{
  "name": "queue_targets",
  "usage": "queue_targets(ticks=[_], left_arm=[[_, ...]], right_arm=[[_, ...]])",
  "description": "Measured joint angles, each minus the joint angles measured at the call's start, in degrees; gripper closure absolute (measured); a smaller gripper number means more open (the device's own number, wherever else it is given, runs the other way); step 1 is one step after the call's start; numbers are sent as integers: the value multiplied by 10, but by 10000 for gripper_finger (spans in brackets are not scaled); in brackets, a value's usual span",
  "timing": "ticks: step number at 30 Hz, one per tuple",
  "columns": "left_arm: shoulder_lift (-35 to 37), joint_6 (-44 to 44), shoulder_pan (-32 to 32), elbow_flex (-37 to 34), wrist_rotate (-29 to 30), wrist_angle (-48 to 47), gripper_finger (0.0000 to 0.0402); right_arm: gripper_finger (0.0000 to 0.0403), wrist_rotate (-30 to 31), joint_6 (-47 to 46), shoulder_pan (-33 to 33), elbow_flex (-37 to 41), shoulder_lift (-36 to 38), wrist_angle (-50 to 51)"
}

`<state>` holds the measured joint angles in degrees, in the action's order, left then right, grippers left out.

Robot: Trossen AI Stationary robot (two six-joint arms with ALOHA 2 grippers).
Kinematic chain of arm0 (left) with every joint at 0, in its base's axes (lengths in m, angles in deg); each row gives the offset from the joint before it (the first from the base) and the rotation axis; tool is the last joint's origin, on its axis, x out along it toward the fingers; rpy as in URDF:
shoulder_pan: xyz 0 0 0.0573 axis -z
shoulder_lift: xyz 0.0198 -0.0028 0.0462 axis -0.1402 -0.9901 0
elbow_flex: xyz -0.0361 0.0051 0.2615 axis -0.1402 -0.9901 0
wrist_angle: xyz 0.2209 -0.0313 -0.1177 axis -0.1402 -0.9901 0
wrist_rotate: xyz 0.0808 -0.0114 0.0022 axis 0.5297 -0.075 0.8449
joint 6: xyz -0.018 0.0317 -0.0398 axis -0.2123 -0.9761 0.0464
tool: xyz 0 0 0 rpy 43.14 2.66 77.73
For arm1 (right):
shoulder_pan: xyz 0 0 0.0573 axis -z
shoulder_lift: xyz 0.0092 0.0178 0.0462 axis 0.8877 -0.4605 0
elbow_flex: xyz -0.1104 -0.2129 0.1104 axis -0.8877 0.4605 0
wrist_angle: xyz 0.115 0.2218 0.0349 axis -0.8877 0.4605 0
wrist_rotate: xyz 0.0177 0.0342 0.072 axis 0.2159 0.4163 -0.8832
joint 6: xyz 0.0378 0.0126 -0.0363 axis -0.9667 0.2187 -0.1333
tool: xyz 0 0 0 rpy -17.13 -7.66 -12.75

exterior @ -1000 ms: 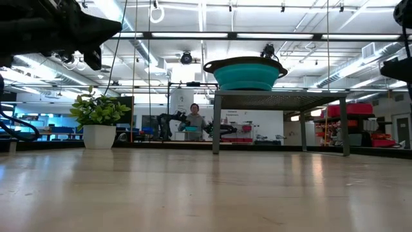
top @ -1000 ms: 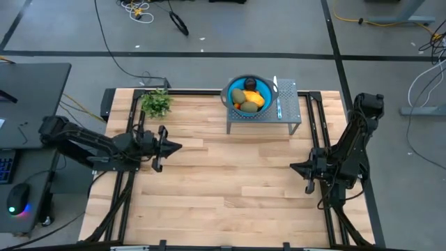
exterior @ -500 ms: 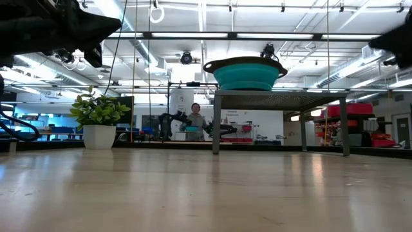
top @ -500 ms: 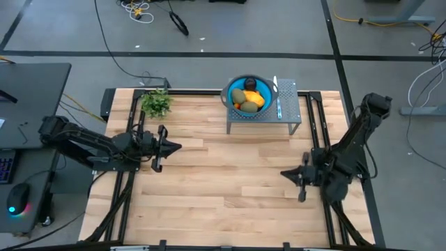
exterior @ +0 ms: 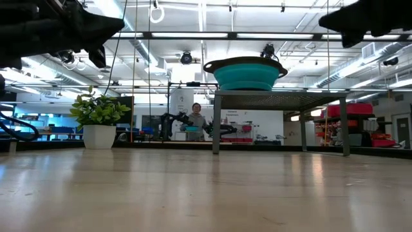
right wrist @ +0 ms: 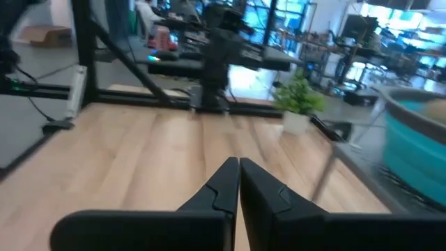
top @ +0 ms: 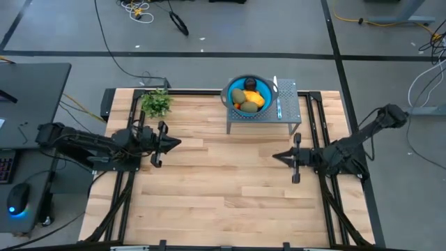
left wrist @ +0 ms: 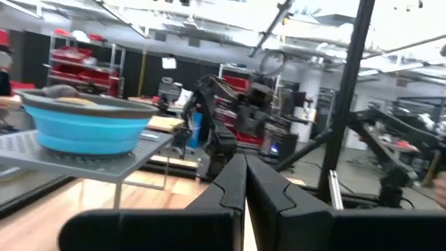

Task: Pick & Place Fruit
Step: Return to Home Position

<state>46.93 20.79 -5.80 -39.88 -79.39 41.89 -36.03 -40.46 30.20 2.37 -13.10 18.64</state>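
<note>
The fruit (top: pixel 248 97), a yellow-orange piece, olive-green ovals, small orange-red ones and a blackish round, lies in a teal bowl (top: pixel 228 94) on a small grey metal stand (top: pixel 284 111) at the table's far middle. The bowl also shows in the low view (exterior: pixel 244 74) and the left wrist view (left wrist: pixel 83 125). My left gripper (top: pixel 180 144) hovers shut over the table's left side, pointing right. My right gripper (top: pixel 274 157) hovers shut over the right side, pointing left. Both hold nothing, as the wrist views show (left wrist: pixel 244 167) (right wrist: pixel 237 167).
A small potted plant (top: pixel 156 102) stands at the table's far left corner. A thin pale strip (top: pixel 277 97) lies on the stand beside the bowl. Bare wooden tabletop (top: pixel 223 174) stretches between the two grippers. Beyond the table a person (exterior: pixel 195 120) sits in the room.
My right gripper has risen and swung toward the table's far edge and its middle, rolling its wrist until it points level to the left. It stays shut. My left arm has kept about still. The fruit and bowl have not moved.
</note>
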Motion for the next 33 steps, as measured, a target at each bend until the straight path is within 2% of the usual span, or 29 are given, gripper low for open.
queue_targets(ticks=[2, 5, 9, 12, 18, 22, 26, 33], left_arm=[[5, 4, -9, 0, -18, -11, 392], [20, 2, -10, 0, -29, -33, 397], [48, -20, -10, 0, -21, -82, 395], [65, -35, -10, 0, -6, -122, 396], [71, -43, -10, 0, -23, -138, 392], [70, -43, -10, 0, -23, -145, 391], [71, -46, -10, 0, -23, -143, 397], [70, -55, -10, 0, -21, -142, 385]], right_arm=[[382, 4, -12, 13, 0, 47, 59], [382, 40, -42, 16, 0, 123, 152], [382, 50, -77, 12, 4, 215, 256], [382, 50, -67, 12, 32, 274, 272], [382, 33, 13, 38, 63, 377, 271], [382, -7, 39, 73, 58, 377, 278], [382, -53, 27, 116, 64, 377, 281], [382, -162, -4, 201, 127, 375, 229]])
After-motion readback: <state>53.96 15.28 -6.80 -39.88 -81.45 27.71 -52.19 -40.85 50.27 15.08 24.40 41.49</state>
